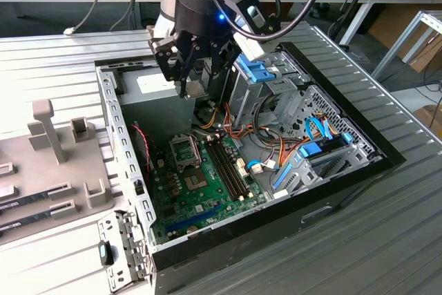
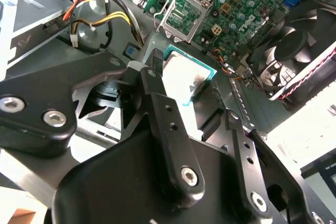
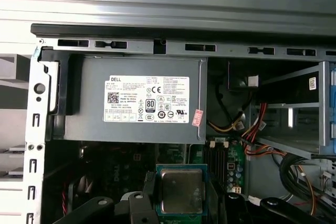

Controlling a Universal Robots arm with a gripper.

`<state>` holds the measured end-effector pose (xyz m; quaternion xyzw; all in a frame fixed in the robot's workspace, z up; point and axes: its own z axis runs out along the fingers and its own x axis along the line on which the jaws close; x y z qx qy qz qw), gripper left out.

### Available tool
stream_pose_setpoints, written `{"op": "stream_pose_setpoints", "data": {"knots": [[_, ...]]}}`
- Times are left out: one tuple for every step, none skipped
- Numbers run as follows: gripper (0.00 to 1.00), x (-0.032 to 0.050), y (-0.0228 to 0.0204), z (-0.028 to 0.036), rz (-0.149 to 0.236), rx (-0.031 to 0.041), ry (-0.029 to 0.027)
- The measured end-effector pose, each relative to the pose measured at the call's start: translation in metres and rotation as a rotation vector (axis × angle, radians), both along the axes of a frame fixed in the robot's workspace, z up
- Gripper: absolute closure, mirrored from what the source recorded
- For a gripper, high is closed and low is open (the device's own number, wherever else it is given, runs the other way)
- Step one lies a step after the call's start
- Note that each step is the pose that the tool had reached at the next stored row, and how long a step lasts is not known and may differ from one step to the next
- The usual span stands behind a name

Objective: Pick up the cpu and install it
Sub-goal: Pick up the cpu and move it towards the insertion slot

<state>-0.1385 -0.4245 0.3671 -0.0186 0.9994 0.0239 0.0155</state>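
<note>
- i've got the gripper point(image 1: 198, 86) up over the open computer case point(image 1: 345, 170), hanging above the end where the power supply point(image 1: 148, 84) sits.
- the fingers point(image 2: 165, 124) are closed on the cpu point(image 1: 196, 89). one dark finger presses on each of two opposite edges, and the chip is pinched flat between them.
- in both wrist views the cpu point(image 2: 184, 77) shows its silver-grey metal top with a thin green rim around it, and i see the same square point(image 3: 181, 190) between the fingertips in the first wrist view.
- the chip is in the air, clear of the motherboard point(image 1: 200, 191) and touching nothing but the fingers.
- the cpu socket point(image 1: 185, 150) lies lower down on the board, apart from the chip. in the second wrist view the socket point(image 2: 184, 11) is just past the cpu, with its metal frame around it.
- so the chip is lifted and gripped, and it is not seated in the socket.
- on the board, the long dark memory sticks point(image 1: 228, 164) run beside the socket on the exterior view's right, and a bare dark square chip point(image 1: 195, 183) sits nearer the camera than the socket.
- the first wrist view looks straight at the grey power supply point(image 3: 136, 98) with its white label, and orange and yellow wires point(image 3: 252, 129) trail off next to it.
- the second wrist view catches a black fan point(image 2: 299, 45) at the board's edge.
- the case rests on a ribbed metal surface point(image 1: 387, 240), and a grey fixture tray point(image 1: 48, 164) sits on the exterior view's left.
</note>
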Motion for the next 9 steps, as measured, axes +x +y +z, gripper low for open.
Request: {"op": "stream_pose_setpoints", "data": {"knots": [[0.53, 0.0000, -0.0005, -0.0003, 0.000, 0.0000, 0.0000], [0.53, 0.0000, -0.0009, -0.0007, 0.000, 0.0001, -0.0001], [0.53, 0.0000, -0.0012, -0.0009, 0.000, 0.0001, -0.0001], [0.53, 0.0000, -0.0015, -0.0011, 0.000, 0.0000, 0.0000], [0.53, 0.0000, -0.0017, -0.0014, 0.000, -0.0001, 0.0000], [0.53, 0.0000, -0.0019, -0.0016, 0.000, -0.0002, 0.0001], [0.53, 0.0000, -0.0021, -0.0019, 0.000, -0.0001, 0.0001], [0.53, 0.0000, -0.0023, -0.0022, 0.000, -0.0001, 0.0000], [0.53, 0.0000, -0.0025, -0.0025, 0.000, 0.0000, 0.0000]]}}
